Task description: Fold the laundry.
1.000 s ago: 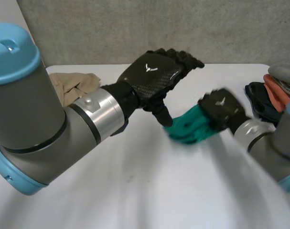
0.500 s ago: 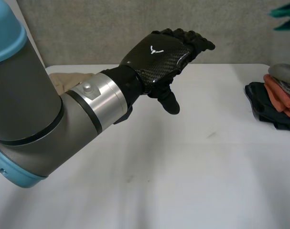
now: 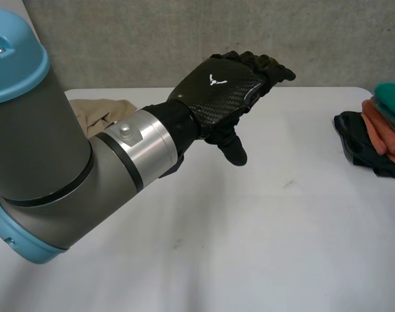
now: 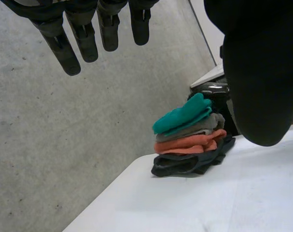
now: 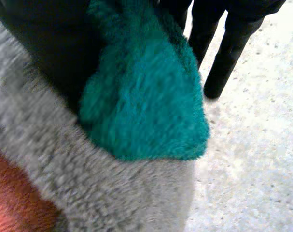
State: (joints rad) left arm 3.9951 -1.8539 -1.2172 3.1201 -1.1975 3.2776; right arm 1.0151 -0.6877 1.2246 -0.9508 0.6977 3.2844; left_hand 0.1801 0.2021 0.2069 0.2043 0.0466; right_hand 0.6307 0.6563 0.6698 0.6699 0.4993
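Atop the pile at the right edge of the counter, teal cloth, fuzzy, folded flat; beneath it grey fleece cloth, then orange cloth, then black cloth. Directly over the teal cloth's end, right hand; holding or merely resting there, cannot tell. Well apart, raised above mid-counter, left hand, fingers straight, spread, empty. Far left, crumpled beige cloth.

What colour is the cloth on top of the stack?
Teal. The top cloth shows best in the left wrist view, lying on a grey one.
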